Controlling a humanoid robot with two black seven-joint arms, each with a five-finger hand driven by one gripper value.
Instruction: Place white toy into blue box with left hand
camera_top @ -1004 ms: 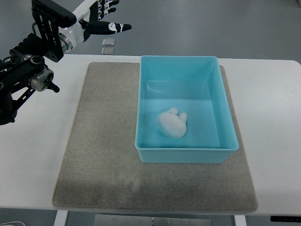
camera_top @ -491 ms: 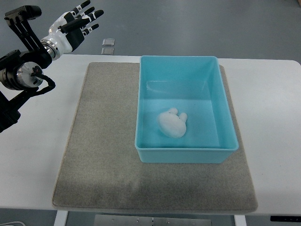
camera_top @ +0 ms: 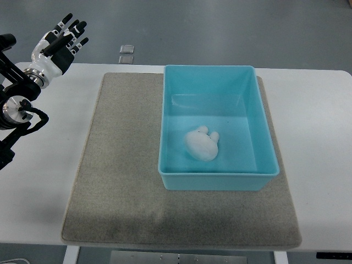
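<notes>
White toy (camera_top: pixel 202 144) in the blue box (camera_top: pixel 216 183), near the front wall.
We see the box on a grey mat (camera_top: pixel 121 165); the soft, rounded toy runs near-left to far-right, two small nubs pointing far-right. Far left, our left hand (camera_top: pixel 56 43) has fingers spread, holding nothing.

A grey mat (camera_top: pixel 121 181) covers the white table (camera_top: pixel 324 137).

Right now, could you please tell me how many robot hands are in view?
1: the left hand at the upper left, beyond the table's far-left corner, fingers spread, empty. The right hand isn't in view.
</notes>
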